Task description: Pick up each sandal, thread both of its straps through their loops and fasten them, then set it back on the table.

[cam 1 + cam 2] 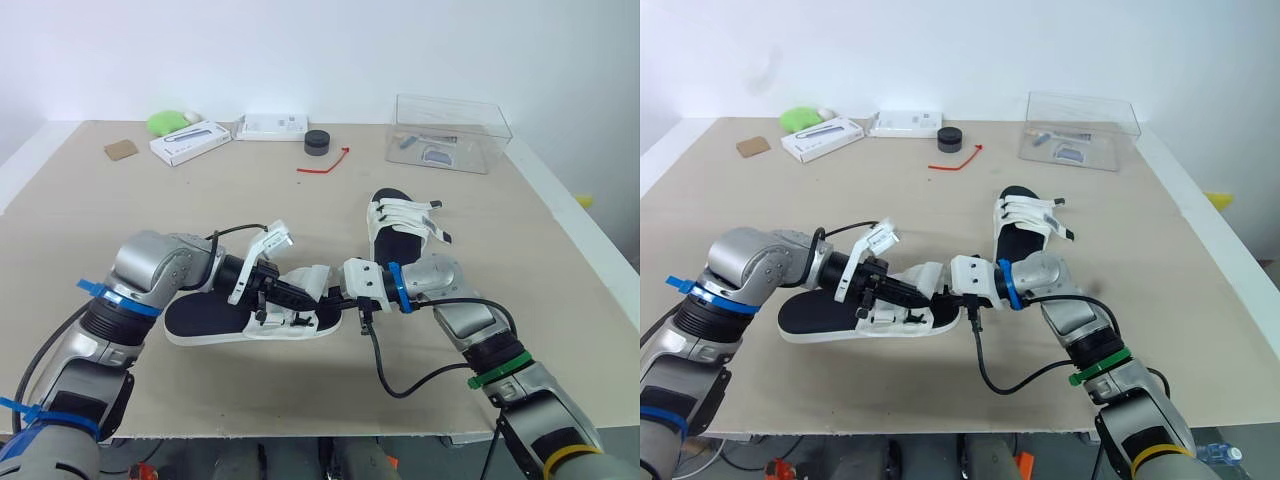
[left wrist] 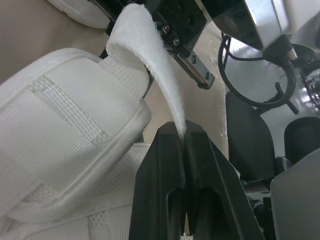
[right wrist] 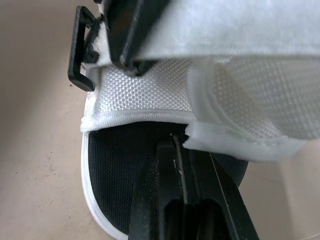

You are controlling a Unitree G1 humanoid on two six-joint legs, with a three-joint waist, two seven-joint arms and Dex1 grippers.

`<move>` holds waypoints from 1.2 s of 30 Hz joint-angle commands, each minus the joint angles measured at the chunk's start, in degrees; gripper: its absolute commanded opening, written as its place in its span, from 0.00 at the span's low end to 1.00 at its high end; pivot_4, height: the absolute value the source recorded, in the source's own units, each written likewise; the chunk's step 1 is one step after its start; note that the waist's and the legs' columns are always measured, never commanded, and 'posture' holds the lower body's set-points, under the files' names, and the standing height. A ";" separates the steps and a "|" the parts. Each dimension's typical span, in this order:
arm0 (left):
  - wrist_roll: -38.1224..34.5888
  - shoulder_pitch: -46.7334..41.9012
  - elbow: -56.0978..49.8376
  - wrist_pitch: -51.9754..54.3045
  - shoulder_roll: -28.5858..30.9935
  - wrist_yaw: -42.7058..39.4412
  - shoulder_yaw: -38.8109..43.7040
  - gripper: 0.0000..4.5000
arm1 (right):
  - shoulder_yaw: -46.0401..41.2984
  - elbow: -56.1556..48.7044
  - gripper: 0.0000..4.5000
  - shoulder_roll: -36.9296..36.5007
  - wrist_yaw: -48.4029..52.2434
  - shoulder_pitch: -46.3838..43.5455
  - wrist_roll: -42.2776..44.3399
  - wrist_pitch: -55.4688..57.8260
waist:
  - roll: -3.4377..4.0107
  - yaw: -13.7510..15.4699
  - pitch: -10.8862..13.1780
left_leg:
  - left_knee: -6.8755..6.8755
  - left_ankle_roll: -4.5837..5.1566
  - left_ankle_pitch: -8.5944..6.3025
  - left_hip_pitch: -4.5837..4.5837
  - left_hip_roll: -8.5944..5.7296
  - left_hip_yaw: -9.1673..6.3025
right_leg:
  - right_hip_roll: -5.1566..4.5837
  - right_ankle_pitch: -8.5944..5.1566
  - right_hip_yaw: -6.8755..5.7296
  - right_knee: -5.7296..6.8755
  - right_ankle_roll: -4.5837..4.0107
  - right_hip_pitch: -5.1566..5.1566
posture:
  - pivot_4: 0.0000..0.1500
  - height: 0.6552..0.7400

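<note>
The near sandal (image 1: 205, 322), black-soled with white straps, lies on the table (image 1: 120, 230) at centre-left. My left gripper (image 2: 183, 134) is shut on the end of one white strap (image 2: 150, 55), which arches up from the sandal's upper. Facing it from the right, my right gripper (image 3: 176, 142) is shut at the sandal's toe end, at the edge of the white upper over the black footbed (image 3: 125, 155). A black plastic loop (image 3: 75, 55) stands at the upper's corner. The two grippers nearly meet over the sandal (image 1: 318, 298). A second sandal (image 1: 398, 226) lies farther back to the right, its straps lying across it.
A clear plastic box (image 1: 450, 130) stands at the back right. Along the back edge are a black round piece (image 1: 317, 142), a red tie (image 1: 325, 163), two white boxes (image 1: 190, 140), a green object (image 1: 165, 122) and a brown card (image 1: 120, 150). A black cable (image 1: 400, 385) loops under my right wrist.
</note>
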 commanded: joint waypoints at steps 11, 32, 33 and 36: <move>0.63 -0.13 -4.69 0.53 2.14 -0.90 -2.80 0.01 | 0.10 0.21 0.00 -0.11 -0.60 0.13 -1.14 0.14 | 0.00 -0.02 0.00 | 0.01 0.00 0.00 0.00 -0.01 -0.01 | -0.01 0.01 0.02 0.00 0.02 0.00 | 1.00 1.00; 1.81 0.31 -3.55 -7.25 5.31 -9.01 -2.55 0.16 | 0.07 0.78 0.00 -0.15 -0.45 -0.28 -1.18 0.09 | 0.01 -0.03 0.00 | -0.02 0.01 -0.01 -0.01 0.02 -0.02 | 0.04 -0.05 0.00 0.00 -0.03 -0.03 | 1.00 1.00; 1.73 0.10 -3.21 -7.73 5.03 -9.18 -2.05 0.16 | 0.06 0.81 0.00 -0.19 -0.45 -0.26 -1.19 0.08 | 0.01 -0.02 0.00 | -0.02 0.01 -0.01 -0.02 0.02 -0.02 | 0.03 -0.05 -0.01 0.00 -0.03 -0.03 | 1.00 1.00; 1.34 -1.03 -1.49 -7.26 3.85 -8.54 -0.69 0.16 | 0.08 0.73 0.00 -0.24 -0.45 -0.21 -1.18 0.11 | 0.01 -0.02 0.00 | -0.01 0.01 -0.01 -0.03 0.01 -0.02 | 0.02 -0.04 0.00 0.00 -0.01 -0.03 | 1.00 1.00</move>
